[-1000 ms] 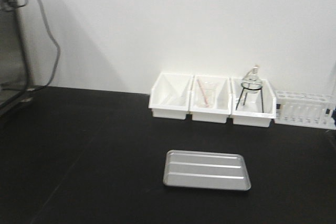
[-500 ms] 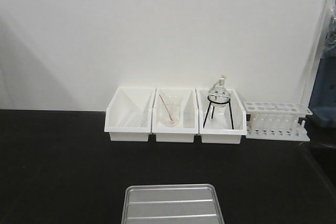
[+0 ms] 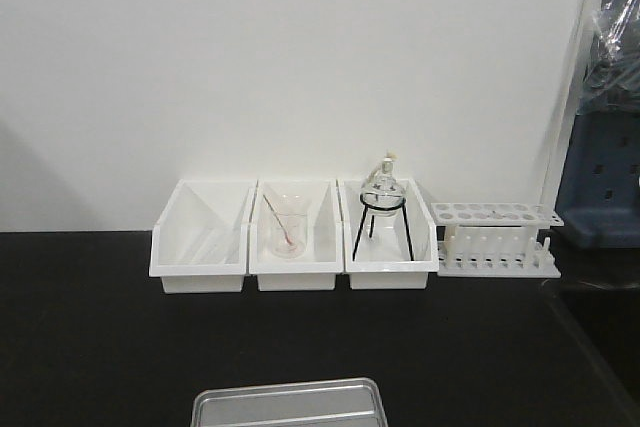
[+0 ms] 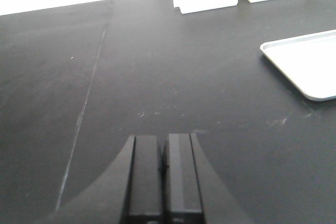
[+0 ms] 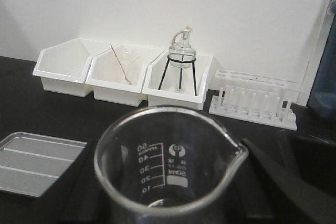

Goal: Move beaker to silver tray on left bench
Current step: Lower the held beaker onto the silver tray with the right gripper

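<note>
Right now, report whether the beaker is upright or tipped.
Upright. In the right wrist view the beaker has its rim and spout uppermost, with the scale's 50 mark above the 10.

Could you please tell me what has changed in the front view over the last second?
Only the view shifted: the three white bins and test tube rack slid left in frame, and the silver tray dropped to the bottom edge. Their arrangement on the left bench stayed the same; no grasp or release shows.

The beaker carries a printed scale: 10, 20, 30, 40, 50. Just right of the scale, "50ml" sits under a round logo.
</note>
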Controlling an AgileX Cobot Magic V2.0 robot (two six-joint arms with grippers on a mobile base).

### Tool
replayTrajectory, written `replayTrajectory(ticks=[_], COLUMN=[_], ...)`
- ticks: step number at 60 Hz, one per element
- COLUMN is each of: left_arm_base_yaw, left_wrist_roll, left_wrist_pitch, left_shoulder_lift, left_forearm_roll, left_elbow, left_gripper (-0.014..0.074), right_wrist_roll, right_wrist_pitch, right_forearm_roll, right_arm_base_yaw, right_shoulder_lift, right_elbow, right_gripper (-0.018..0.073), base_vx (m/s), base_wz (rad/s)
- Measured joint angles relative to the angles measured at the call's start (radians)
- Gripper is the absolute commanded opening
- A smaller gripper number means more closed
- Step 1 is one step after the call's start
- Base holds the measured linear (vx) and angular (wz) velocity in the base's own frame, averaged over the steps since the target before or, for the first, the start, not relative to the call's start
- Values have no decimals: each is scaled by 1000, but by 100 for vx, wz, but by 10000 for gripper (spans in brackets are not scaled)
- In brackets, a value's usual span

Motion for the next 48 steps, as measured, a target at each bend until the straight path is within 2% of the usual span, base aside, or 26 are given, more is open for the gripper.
replayTrajectory(ticks=[21, 31, 42, 48], left_arm_base_yaw=[0, 0, 0, 0], left_wrist_roll=[0, 0, 0, 0], left_wrist_pitch=[0, 0, 0, 0], left_shoulder_lift=[0, 0, 0, 0], left_forearm_roll=[0, 0, 0, 0], left_elbow=[0, 0, 0, 0], left_gripper=[1, 1, 1, 1], right_wrist_roll=[0, 0, 0, 0], right_wrist_pitch=[-22, -134, -183, -299], right_forearm_roll=[3, -6, -37, -77], right_arm_base_yaw=[0, 0, 0, 0], right_shoulder_lift=[0, 20, 285, 529], right_elbow=[0, -1, -38, -101], right_gripper=[-11, -11, -11, -11], base_vx=[1, 0, 0, 0], base_wz=[-3, 0, 0, 0])
